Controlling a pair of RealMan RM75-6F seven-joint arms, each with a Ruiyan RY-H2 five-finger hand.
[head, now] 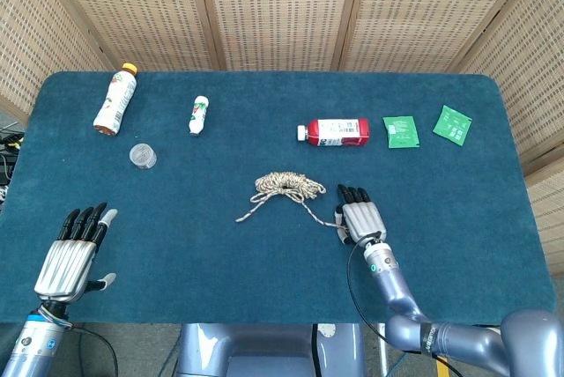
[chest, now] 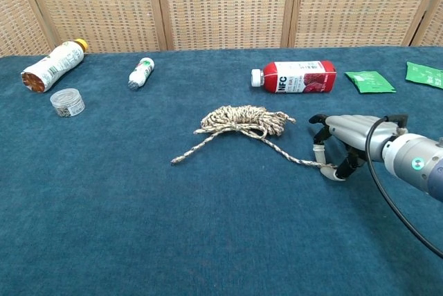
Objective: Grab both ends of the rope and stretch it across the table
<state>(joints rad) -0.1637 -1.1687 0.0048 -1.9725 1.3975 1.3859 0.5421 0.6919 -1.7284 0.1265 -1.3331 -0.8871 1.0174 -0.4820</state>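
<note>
The speckled rope (head: 286,185) (chest: 242,119) lies in a loose heap at mid-table. One free end (head: 240,218) (chest: 174,161) trails to the near left. The other strand runs right to my right hand (head: 361,218) (chest: 346,140). That hand is palm down with its fingers arched over the rope's right end (chest: 324,166); the thumb tip and index fingertip pinch it. My left hand (head: 75,254) appears only in the head view, flat with fingers spread at the near left corner, far from the rope.
An orange-capped bottle (head: 115,99) (chest: 52,64), a clear round jar (head: 142,156) (chest: 67,102) and a small white bottle (head: 199,115) (chest: 140,73) lie at the far left. A red bottle (head: 335,131) (chest: 297,76) and two green sachets (head: 400,130) (head: 452,124) lie far right.
</note>
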